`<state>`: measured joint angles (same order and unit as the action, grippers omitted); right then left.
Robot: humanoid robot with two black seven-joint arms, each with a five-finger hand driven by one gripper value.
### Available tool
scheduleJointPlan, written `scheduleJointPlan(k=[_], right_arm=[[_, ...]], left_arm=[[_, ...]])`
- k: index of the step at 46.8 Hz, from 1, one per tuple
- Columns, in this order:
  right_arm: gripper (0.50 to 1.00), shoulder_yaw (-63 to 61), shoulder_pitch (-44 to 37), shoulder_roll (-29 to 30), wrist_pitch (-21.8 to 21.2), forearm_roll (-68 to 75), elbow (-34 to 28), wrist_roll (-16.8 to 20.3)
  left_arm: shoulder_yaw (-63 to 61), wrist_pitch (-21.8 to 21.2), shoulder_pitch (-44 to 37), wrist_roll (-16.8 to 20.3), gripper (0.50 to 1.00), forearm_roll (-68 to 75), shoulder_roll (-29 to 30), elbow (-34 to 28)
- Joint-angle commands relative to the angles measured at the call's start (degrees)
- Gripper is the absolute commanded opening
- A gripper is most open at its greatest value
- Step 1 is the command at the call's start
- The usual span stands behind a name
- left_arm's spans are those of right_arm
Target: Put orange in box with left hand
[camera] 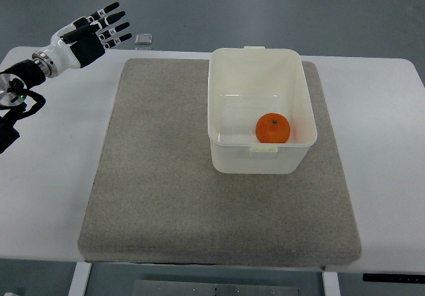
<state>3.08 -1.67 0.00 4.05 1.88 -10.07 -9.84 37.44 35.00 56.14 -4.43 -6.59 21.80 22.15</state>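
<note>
An orange (273, 128) lies inside the white plastic box (226, 77), near its front right corner. The box stands on a grey mat (166, 176) on the white table. My left hand (99, 29) is at the far left, above the table's back left corner, well away from the box. Its fingers are stretched out and hold nothing. My right arm does not show.
A small grey square object (144, 40) lies at the table's back edge, just right of my left hand. The white table (385, 110) extends past the mat on both sides. The floor shows beyond the back edge.
</note>
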Motion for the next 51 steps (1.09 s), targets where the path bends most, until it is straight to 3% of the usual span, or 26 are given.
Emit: scheduleJointPlan(k=[1, 51], right_arm=[[0.926, 0.0, 0.0, 0.0, 0.0, 0.0, 0.0, 0.0], [0.926, 0.3, 0.0, 0.0, 0.7, -0.3, 0.0, 0.1]], left_arm=[[0.0, 0.0, 0.3, 0.0, 0.999, 0.1, 0.0, 0.0], [0.1, 0.0, 0.3, 0.0, 0.999, 0.0, 0.1, 0.0]])
